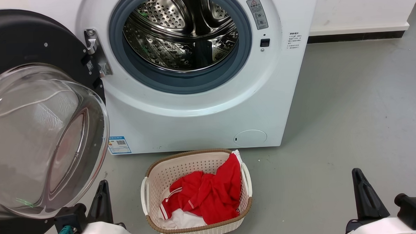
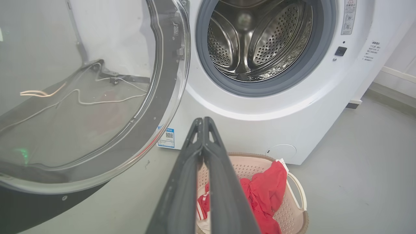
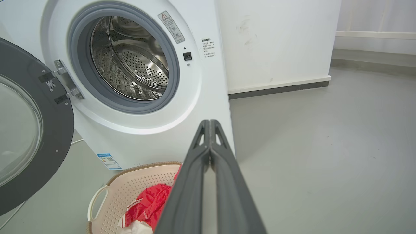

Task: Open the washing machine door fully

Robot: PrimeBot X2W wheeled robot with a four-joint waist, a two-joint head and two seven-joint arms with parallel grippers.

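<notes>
The washing machine door (image 1: 45, 129) hangs wide; left gripper (image 2: 203, 122), right gripper (image 3: 210, 123) pinched together, empty.
Likely heavy, stiff, slick; push rim (image 1: 21, 37), not glass (image 1: 29, 154).

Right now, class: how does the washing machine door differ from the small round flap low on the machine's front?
The washing machine door is large, black-rimmed around bulging clear glass; the flap is small and plain white. The door stands swung open on its hinge; the flap sits shut, flush with the front of the white machine. Both are round.
</notes>
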